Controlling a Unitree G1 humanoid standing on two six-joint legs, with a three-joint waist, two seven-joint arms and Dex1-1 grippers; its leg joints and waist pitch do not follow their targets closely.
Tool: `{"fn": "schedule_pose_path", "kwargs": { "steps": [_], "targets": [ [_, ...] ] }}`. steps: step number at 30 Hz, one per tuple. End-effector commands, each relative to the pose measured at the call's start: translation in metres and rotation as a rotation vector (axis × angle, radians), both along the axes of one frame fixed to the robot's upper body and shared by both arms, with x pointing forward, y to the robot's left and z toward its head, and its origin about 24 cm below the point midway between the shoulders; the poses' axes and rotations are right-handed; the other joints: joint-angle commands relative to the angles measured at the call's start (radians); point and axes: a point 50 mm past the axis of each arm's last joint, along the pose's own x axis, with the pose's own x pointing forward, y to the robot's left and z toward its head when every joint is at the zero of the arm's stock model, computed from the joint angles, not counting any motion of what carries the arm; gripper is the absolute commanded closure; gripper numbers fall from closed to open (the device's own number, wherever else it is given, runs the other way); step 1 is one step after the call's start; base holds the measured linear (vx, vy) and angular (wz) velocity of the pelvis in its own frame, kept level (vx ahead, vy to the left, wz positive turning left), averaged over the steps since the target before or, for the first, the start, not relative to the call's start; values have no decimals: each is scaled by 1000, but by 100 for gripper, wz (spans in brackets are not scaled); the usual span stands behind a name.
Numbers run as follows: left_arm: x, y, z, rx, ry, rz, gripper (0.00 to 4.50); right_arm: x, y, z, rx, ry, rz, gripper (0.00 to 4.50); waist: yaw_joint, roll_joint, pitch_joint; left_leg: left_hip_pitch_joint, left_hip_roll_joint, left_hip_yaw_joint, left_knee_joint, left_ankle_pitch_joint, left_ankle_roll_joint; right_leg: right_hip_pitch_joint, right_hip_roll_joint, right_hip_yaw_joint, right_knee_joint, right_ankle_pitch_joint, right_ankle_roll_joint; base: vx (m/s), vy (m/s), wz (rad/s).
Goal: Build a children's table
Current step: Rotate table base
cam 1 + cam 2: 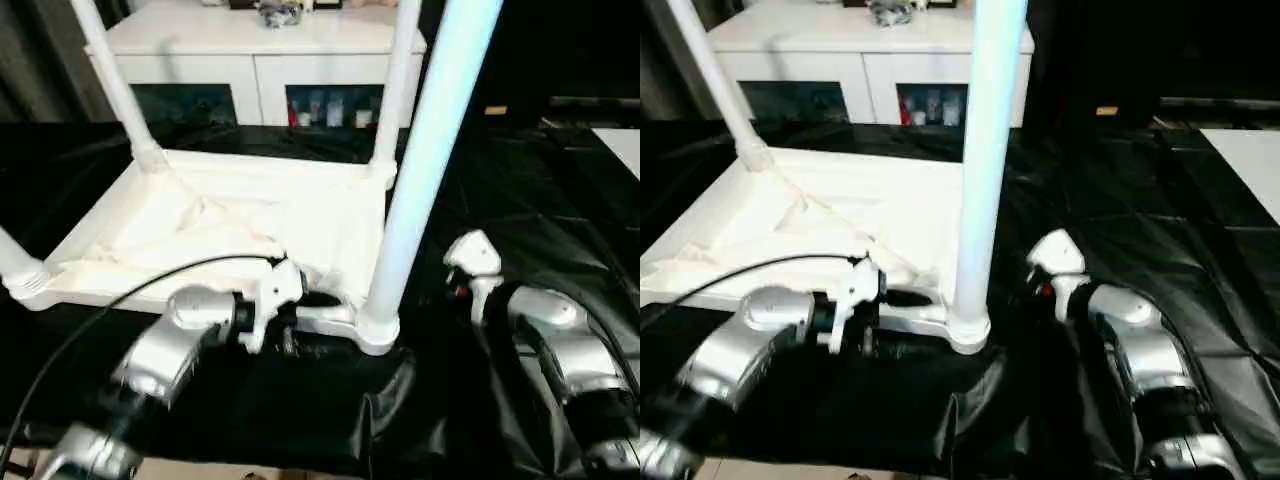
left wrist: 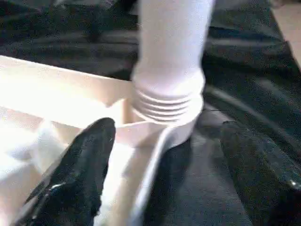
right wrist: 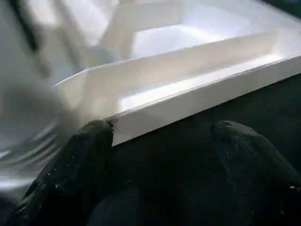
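Tabletop: the white plastic tabletop (image 1: 250,225) is laid upside down on the black sheet (image 1: 520,190), ribbed underside turned upward; raised ribs are seen crossing inside its rim.
Near leg: a long white tube leg (image 1: 425,165) is stood upright in the tabletop's near corner socket (image 1: 375,328), on the side toward the right arm; ridged rings are seen at its foot in the left wrist view (image 2: 167,101), where it is seated in the socket.
Other legs: a second leg (image 1: 395,75) is stood at the tabletop's far corner on the same side; a third (image 1: 110,80) is leaned slightly at the opposite far corner; the base of a fourth (image 1: 15,262) is seen at the tabletop's near corner on the left arm's side.
Left gripper: the left gripper (image 1: 290,325) is held at the tabletop's near rim, just beside the near leg's socket; its two black fingers (image 2: 80,174) are spread apart, one over the tabletop's inside, the other over the sheet outside the rim; nothing is clamped between them.
Right gripper: the right gripper (image 3: 160,165) is set beside the tabletop, near the near leg; its fingers (image 3: 80,169) are parted, with the tabletop's edge just ahead of them; no contact can be told.
Cabinet: a white glass-door cabinet (image 1: 260,55) is placed beyond the tabletop's far edge.
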Motion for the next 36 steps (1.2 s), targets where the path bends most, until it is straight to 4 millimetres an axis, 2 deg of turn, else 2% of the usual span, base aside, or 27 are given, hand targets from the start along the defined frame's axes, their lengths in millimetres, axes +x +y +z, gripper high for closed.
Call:
{"fn": "schedule_pose_path", "kwargs": {
  "steps": [1, 3, 4, 5, 6, 7, 8, 9, 10, 11, 12, 13, 14, 15, 18, 22, 23, 24, 27, 30, 32, 34, 35, 36],
  "targets": [
    [6, 5, 1, 47, -14, -17, 91, -7, 5, 4, -24, 11, 80, 70, 6, 8, -64, 13, 47, -20, -72, -191, 52, 44, -74, 42, -77, -81, -250, 0, 0, 0],
    [9, 5, 1, 53, -1, -38, 96, -11, 6, 5, -31, 18, 104, 70, 4, 0, -64, 8, 46, -20, -72, -168, 67, 47, -76, 41, -74, -35, -259, 0, 0, 0],
    [10, 5, 1, 53, 13, -52, 101, -13, 5, 5, -34, 21, 110, 70, 4, -1, -65, 7, 45, -19, -70, -163, 70, 48, -76, 41, -74, -31, -262, 0, 0, 0],
    [10, 5, 1, 55, 22, -63, 110, -14, 5, 5, -37, 23, 114, 70, 5, 11, -67, 7, 46, -20, -69, -154, 72, 48, -79, 41, -72, -24, -269, 0, 0, 0],
    [11, 5, 0, 58, 31, -77, 124, -15, 4, 6, -40, 24, 116, 70, 3, 7, -67, 8, 46, -18, -69, -156, 75, 47, -77, 41, -76, -22, -270, 0, 0, 0],
    [10, 5, -1, 60, 51, -94, 135, -15, 4, 6, -41, 23, 115, 70, 5, 12, -68, 9, 47, -19, -68, -154, 77, 47, -78, 41, -73, -13, -276, 0, 0, 0],
    [11, 5, -2, 69, 61, -106, 135, -16, 3, 7, -43, 23, 114, 70, 3, 9, -67, 9, 47, -18, -69, -157, 79, 47, -77, 40, -76, -13, -278, 0, 0, 0],
    [11, 6, -3, 77, 68, -121, 142, -16, 2, 7, -47, 21, 113, 70, 2, 11, -66, 10, 47, -18, -70, -174, 75, 47, -76, 39, -78, -26, -282, 0, 0, 0],
    [12, 6, -3, 82, 79, -134, 146, -17, 1, 8, -49, 22, 113, 70, 3, 18, -67, 11, 47, -20, -69, -179, 73, 47, -78, 39, -76, -29, -285, 0, 0, 0],
    [12, 6, -4, 85, 88, -143, 156, -18, 0, 9, -51, 22, 112, 70, 2, 12, -65, 10, 46, -18, -70, -184, 74, 48, -76, 39, -79, -41, -282, 0, 0, 0],
    [13, 7, -4, 89, 92, -151, 169, -19, 0, 10, -53, 23, 112, 70, 3, 13, -65, 11, 47, -18, -71, -187, 73, 48, -77, 40, -79, -49, -281, 0, 0, 0],
    [14, 8, -5, 97, 95, -159, 169, -20, -1, 11, -56, 22, 111, 70, 4, 24, -66, 12, 48, -19, -69, -189, 71, 47, -79, 40, -78, -59, -282, 0, 0, 0],
    [15, 8, -5, 102, 95, -164, 184, -21, -1, 12, -57, 22, 110, 70, 3, 19, -65, 11, 47, -18, -70, -190, 72, 47, -78, 40, -83, -64, -279, 0, 0, 0],
    [16, 9, -5, 110, 97, -171, 190, -22, -2, 12, -59, 23, 110, 70, 4, 22, -66, 10, 47, -19, -69, -183, 71, 50, -79, 41, -80, -57, -280, 0, 0, 0],
    [17, 11, -6, 127, 100, -179, 220, -24, -4, 13, -65, 23, 105, 70, 2, 22, -67, 8, 46, -19, -68, -178, 77, 50, -79, 40, -81, -59, -276, 0, 0, 0],
    [20, 11, -8, 141, 87, -174, 250, -26, -5, 13, -70, 25, 102, 70, 1, 27, -66, 6, 46, -20, -67, -167, 84, 50, -79, 39, -82, -64, -273, 0, 0, 0],
    [20, 10, -10, 143, 88, -177, 250, -27, -4, 14, -71, 26, 101, 70, 1, 31, -67, 6, 46, -20, -66, -165, 86, 50, -80, 39, -82, -65, -272, 0, 0, 0],
    [18, 8, -14, 142, 105, -194, 276, -28, -4, 14, -72, 28, 98, 70, 1, 32, -66, 7, 46, -20, -67, -168, 87, 50, -80, 39, -84, -69, -272, 0, 0, 0],
    [18, 6, -18, 148, 108, -198, 287, -29, -3, 15, -70, 27, 96, 70, 1, 31, -67, 7, 47, -20, -67, -172, 85, 50, -80, 39, -84, -74, -271, 0, 0, 0],
    [18, 7, -20, 163, 114, -196, 320, -28, -2, 15, -69, 24, 96, 70, 0, 31, -68, 6, 47, -21, -67, -169, 85, 51, -81, 39, -83, -71, -270, 0, 0, 0],
    [17, 9, -23, 183, 119, -198, 322, -28, -2, 16, -68, 22, 96, 70, 0, 29, -68, 6, 47, -21, -67, -166, 86, 50, -81, 39, -83, -69, -271, 0, 0, 0],
    [17, 11, -24, 186, 120, -195, 340, -27, -2, 17, -68, 21, 95, 70, -1, 25, -68, 5, 47, -21, -67, -161, 89, 51, -81, 39, -83, -67, -270, 0, 0, 0],
    [18, 12, -24, 184, 120, -185, 362, -26, -1, 17, -65, 18, 95, 70, 0, 22, -68, 5, 47, -20, -67, -156, 92, 51, -81, 38, -83, -65, -270, 0, 0, 0],
    [18, 14, -24, 183, 122, -177, 367, -26, -1, 18, -61, 17, 96, 70, 0, 26, -68, 5, 48, -21, -67, -154, 94, 50, -82, 38, -82, -66, -271, 0, 0, 0]
  ]
}}
